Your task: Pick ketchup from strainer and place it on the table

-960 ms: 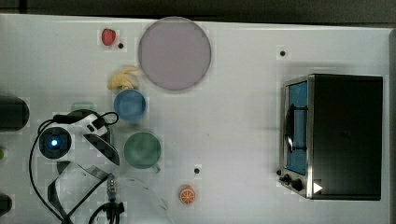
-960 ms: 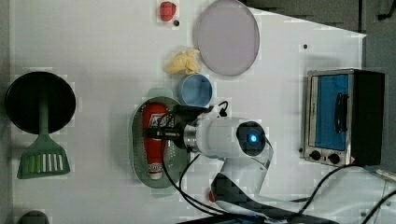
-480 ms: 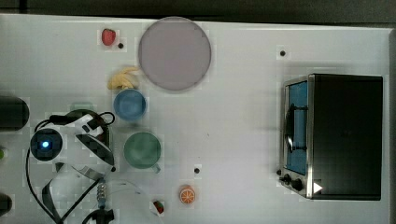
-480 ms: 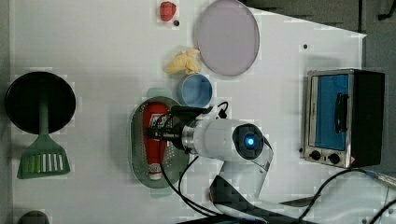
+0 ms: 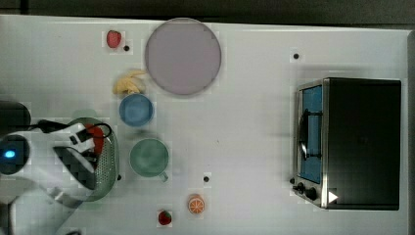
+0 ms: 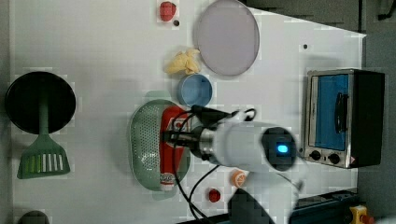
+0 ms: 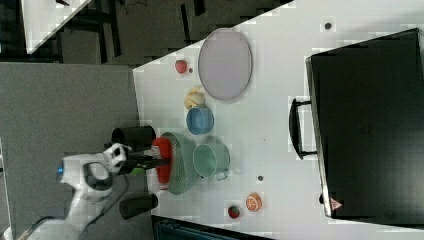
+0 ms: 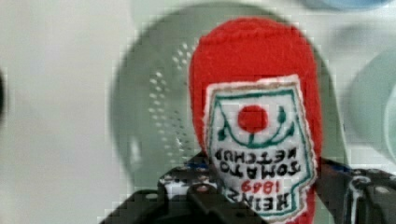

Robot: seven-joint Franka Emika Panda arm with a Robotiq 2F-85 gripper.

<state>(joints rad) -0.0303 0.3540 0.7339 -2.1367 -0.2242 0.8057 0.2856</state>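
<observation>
The ketchup (image 6: 173, 120), a red bottle with a white label, is held up above the pale green strainer (image 6: 144, 140). My gripper (image 6: 169, 136) reaches in over the strainer and is shut across the bottle's middle. In the wrist view the ketchup (image 8: 254, 70) stands between my dark fingers (image 8: 187, 189), with the holed strainer (image 8: 149, 107) behind it. The top view has my arm covering most of the strainer (image 5: 108, 166), leaving a bit of red ketchup (image 5: 98, 137) visible. In the right view, the ketchup (image 7: 162, 155) is held above the strainer (image 7: 181, 165) rim. White table (image 5: 244, 147) lies all around.
A green mug (image 5: 149, 157) and a blue cup (image 5: 136, 109) stand close beside the strainer. Farther off are a grey-lilac plate (image 5: 182, 55), a yellow item (image 5: 128, 83), strawberries (image 5: 113, 38), an orange slice (image 5: 196, 204) and a toaster oven (image 5: 350, 142). A black pan (image 6: 39, 102) and green spatula (image 6: 43, 158) lie beyond.
My arm's body has swung toward the top view's left while the fingers stayed at the ketchup. The jaws have drawn in onto the bottle.
</observation>
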